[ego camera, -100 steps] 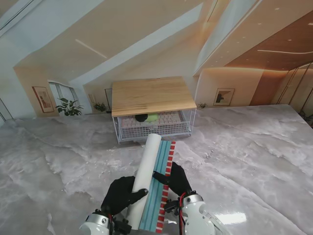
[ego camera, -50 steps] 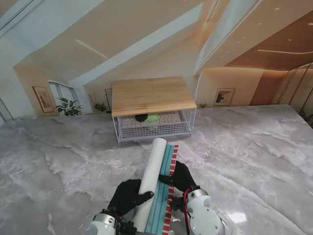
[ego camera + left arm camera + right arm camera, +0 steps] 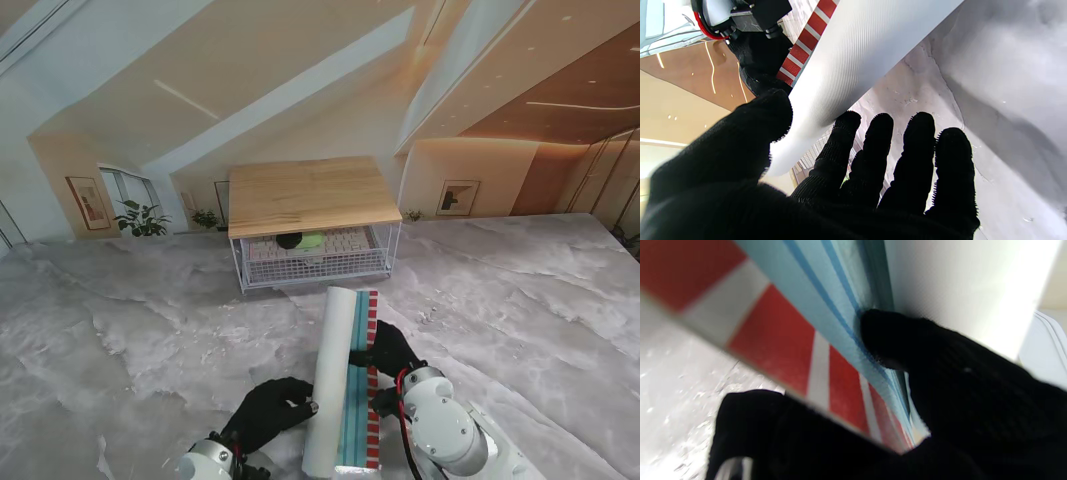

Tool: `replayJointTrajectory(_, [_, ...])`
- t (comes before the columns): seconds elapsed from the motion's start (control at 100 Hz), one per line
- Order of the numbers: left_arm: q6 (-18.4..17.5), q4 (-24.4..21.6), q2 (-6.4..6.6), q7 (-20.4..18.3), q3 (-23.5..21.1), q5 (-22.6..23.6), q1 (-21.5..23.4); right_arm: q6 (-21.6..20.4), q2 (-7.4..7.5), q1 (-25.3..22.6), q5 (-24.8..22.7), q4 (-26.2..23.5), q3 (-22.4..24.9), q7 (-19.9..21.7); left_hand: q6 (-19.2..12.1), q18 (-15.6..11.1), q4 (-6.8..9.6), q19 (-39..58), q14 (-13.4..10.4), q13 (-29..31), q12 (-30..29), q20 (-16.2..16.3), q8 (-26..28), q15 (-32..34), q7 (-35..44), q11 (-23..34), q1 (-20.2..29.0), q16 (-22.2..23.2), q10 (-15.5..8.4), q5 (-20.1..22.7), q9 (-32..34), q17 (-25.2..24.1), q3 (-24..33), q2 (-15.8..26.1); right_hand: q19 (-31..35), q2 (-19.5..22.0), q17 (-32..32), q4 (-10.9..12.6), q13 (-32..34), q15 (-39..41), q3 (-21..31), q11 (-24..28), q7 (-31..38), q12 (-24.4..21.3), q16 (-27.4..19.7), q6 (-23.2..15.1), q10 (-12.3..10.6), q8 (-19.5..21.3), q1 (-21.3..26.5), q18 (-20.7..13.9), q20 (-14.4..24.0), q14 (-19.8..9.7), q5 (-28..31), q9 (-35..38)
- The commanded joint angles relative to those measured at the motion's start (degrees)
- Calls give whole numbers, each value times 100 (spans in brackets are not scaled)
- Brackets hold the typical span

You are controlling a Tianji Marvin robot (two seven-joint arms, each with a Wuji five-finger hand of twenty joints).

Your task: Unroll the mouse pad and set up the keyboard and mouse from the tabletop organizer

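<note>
The rolled mouse pad (image 3: 335, 380), white outside with a teal face and a red-and-white striped edge (image 3: 372, 400), lies lengthwise in front of me, partly unrolled. My right hand (image 3: 385, 352) pinches the loose striped edge (image 3: 780, 340), thumb on the teal face and fingers underneath. My left hand (image 3: 270, 410) rests against the white roll (image 3: 853, 63), thumb over it and fingers spread beneath, not closed around it. Farther away stands the wire organizer (image 3: 312, 222) with a wooden top; a pink-white keyboard (image 3: 345, 243) and a black-and-green mouse (image 3: 298, 240) lie inside.
The grey marble tabletop (image 3: 120, 330) stretches wide on both sides of the pad. The organizer's wire basket front (image 3: 315, 268) faces me, just beyond the roll's far end.
The pad has shifted to the right and swung nearly straight away from me. My right hand moved right with the striped edge. My left hand slid down the roll and loosened.
</note>
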Motion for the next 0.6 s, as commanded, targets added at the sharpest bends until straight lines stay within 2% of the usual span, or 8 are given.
replayJointTrajectory(0.0, [68, 4, 1, -177, 36, -74, -37, 137, 60, 84, -54, -11, 56, 149, -242, -121, 99, -47, -155, -207, -54, -84, -34, -82, -21, -22, -259, -69, -142, -75, -212, -115, -163, 102, 1696, -4, 119, 47, 73, 325, 286, 654, 657, 382, 102, 1071, 861, 29, 231, -1178, 199, -1013, 383, 571])
replayJointTrajectory(0.3, [293, 124, 0, -356, 189, -279, -319, 784, 189, 452, -375, 46, 43, 694, -264, -191, 116, -78, -160, -371, -104, -167, -117, -206, -195, -100, -277, -117, -171, -170, -380, -166, -365, 284, 1696, 20, 121, -6, 73, 316, 289, 632, 634, 390, 87, 1047, 921, 20, 176, -1201, 182, -1004, 352, 539])
replayJointTrajectory(0.47, [369, 290, -9, -386, 296, -251, -538, 924, 173, 625, -509, 219, -91, 651, -280, -258, 113, -152, -212, -520, -125, -229, -158, -285, -283, -141, -262, -151, -207, -257, -526, -299, -486, 388, 1696, 29, 120, -27, 73, 317, 289, 628, 630, 390, 82, 1043, 929, 22, 155, -1202, 178, -1002, 349, 528])
replayJointTrajectory(0.59, [235, 481, 3, -344, 341, 59, -697, 936, 154, 696, -628, 347, -188, 548, -308, -433, 122, -285, -289, -691, -141, -324, -178, -384, -322, -167, -223, -192, -267, -303, -659, -509, -536, 408, 1696, 37, 119, -46, 72, 317, 288, 629, 629, 389, 78, 1042, 941, 24, 141, -1195, 175, -990, 349, 531])
